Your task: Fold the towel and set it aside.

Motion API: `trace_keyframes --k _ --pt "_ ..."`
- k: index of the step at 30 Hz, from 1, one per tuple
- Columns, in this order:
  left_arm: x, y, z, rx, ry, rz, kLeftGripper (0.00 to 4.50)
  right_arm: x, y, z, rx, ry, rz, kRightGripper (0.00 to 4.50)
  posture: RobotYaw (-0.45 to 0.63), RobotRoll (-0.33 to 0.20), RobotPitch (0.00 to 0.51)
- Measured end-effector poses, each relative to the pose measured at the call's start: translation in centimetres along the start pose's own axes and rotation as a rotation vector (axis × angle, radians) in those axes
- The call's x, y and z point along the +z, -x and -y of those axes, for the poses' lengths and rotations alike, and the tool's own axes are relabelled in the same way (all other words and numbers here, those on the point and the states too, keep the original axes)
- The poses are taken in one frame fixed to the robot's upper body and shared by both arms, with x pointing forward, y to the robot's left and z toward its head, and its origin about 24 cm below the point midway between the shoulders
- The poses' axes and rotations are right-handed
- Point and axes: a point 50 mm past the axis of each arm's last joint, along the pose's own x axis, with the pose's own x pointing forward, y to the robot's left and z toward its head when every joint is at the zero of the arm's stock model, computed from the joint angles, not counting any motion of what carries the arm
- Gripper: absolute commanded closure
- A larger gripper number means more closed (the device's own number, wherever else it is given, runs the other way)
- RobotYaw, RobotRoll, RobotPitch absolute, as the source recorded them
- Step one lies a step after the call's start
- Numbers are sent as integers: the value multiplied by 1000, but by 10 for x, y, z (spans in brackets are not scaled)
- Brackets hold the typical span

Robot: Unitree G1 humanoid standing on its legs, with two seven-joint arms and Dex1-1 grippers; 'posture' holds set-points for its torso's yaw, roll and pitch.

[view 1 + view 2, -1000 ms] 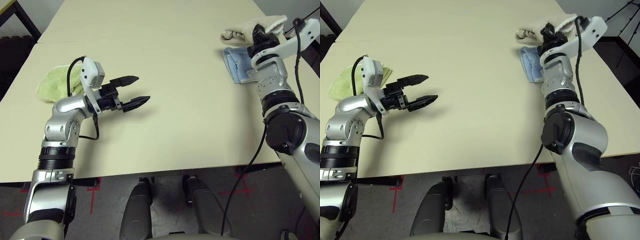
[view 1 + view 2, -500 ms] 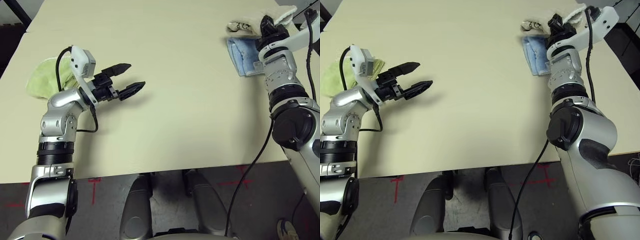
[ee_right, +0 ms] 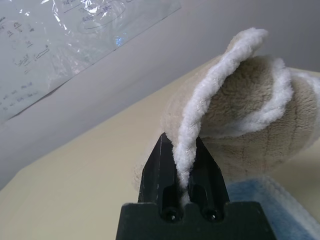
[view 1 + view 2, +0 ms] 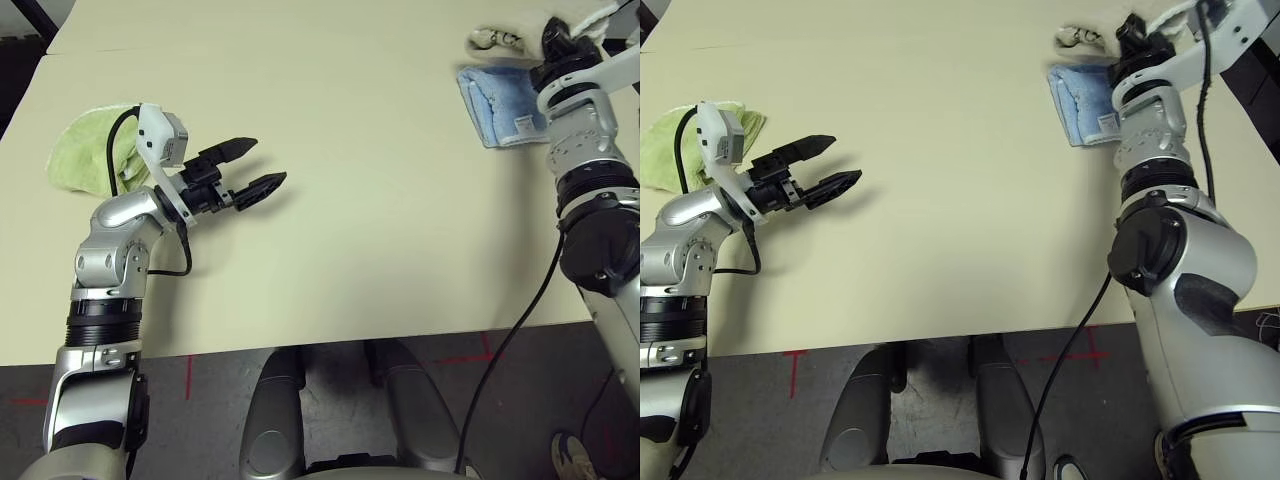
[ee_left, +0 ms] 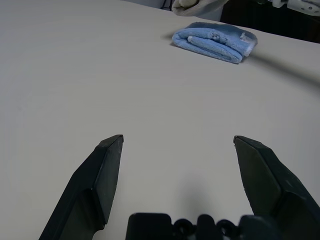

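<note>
Towel (image 3: pixel 240 145) gripped by its white edging at the far right of the table (image 4: pixel 350 230)

Nearest the robot, beyond its body, a strip of grey floor (image 4: pixel 330 415) carries red line markings (image 4: pixel 189 375), and a shoe (image 4: pixel 570 458) stands on it toward the right. Above that strip runs the table's near edge. A black cable (image 4: pixel 500 355) hangs in a long curve beside the right forearm (image 4: pixel 1195 285) and crosses the edge.

Farther in, on the left side, the left gripper (image 4: pixel 270 160) hovers over bare tabletop, its two black fingers spread wide apart with nothing between them. Its tips point toward the middle of the table. Just behind its wrist lies a light green folded towel (image 4: pixel 85 155), partly covered from view by the arm.

Across on the right, a light blue folded towel (image 4: pixel 500 105) rests on the tabletop, a white tag (image 4: pixel 525 124) near one corner. It lies beside the right wrist, slightly nearer the robot than the task's cloth.

Beyond it, the right gripper (image 3: pixel 181 137) is closed, with the towel's thick white edging pinched upright between its black fingers. The beige terry cloth is bunched and curled over in a soft roll, more edging looping along its folds. Whether any of it touches the tabletop or the blue towel cannot be told.

Past the table, a clear plastic sheet (image 3: pixel 50 50) with handwriting on it shows in the right wrist view.
</note>
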Motion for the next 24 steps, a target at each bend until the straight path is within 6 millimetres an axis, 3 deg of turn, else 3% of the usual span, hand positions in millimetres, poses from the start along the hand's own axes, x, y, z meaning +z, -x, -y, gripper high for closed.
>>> trace_keyframes --k 4,9,14,20,24 --pt "1 0 0 -1 -2 2 0 -10 3 0 18 20 -50 4480 35 0 362" --pt "0 -2 1 -8 1 1 0 -45 16 2 15 -2 -161 4480 43 0 358" --pt "0 -3 2 -16 3 -2 0 -47 18 5 3 8 -184 4480 39 0 352" --pt "-2 -2 4 -20 3 -7 0 -61 40 33 -32 -12 -258 4480 15 0 327" --pt "-1 -5 5 -35 4 1 0 -54 40 35 -15 -54 -213 4480 -13 0 297"
